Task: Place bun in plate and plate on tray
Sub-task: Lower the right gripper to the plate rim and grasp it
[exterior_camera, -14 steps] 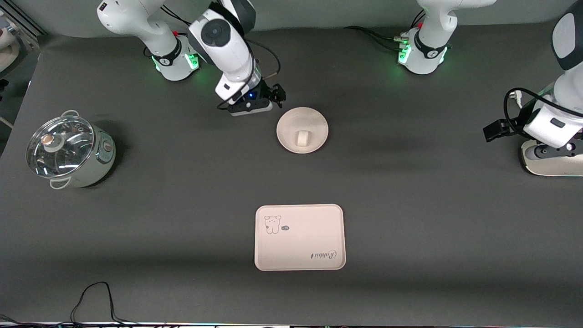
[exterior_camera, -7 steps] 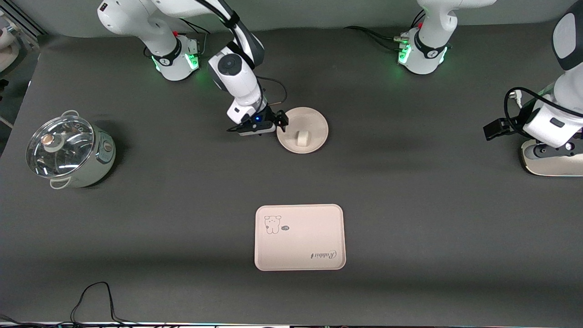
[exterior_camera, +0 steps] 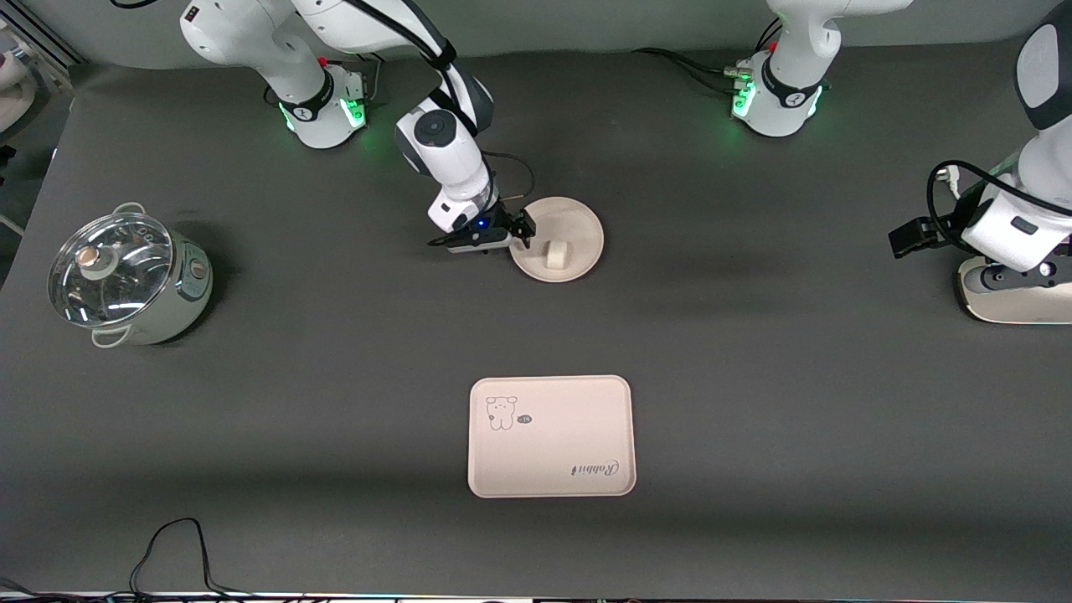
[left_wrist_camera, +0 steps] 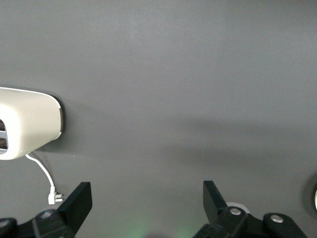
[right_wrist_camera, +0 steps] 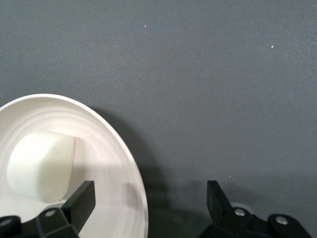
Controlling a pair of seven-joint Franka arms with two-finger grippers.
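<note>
The round cream plate (exterior_camera: 578, 222) sits on the dark table between the arms' bases and the tray, with the small white bun (exterior_camera: 554, 254) lying in it. My right gripper (exterior_camera: 521, 233) is low at the plate's rim on the side toward the right arm's end. In the right wrist view the gripper (right_wrist_camera: 149, 193) is open, with the rim of the plate (right_wrist_camera: 116, 136) between the jaws: one finger is over the plate's inside, the other over bare table. The bun (right_wrist_camera: 42, 166) lies beside the inner finger. The printed rectangular tray (exterior_camera: 550, 456) lies nearer the front camera. My left gripper (exterior_camera: 906, 239) waits, open (left_wrist_camera: 147, 191).
A pot with a glass lid (exterior_camera: 126, 276) stands toward the right arm's end. A white appliance (exterior_camera: 1013, 303) stands under the left arm; it shows in the left wrist view (left_wrist_camera: 29, 124) with its white cord (left_wrist_camera: 42, 171). A black cable (exterior_camera: 172, 544) lies at the front edge.
My right gripper has come down and moved toward the plate, from above the table beside it to its rim. The left arm, plate, bun and tray have not moved.
</note>
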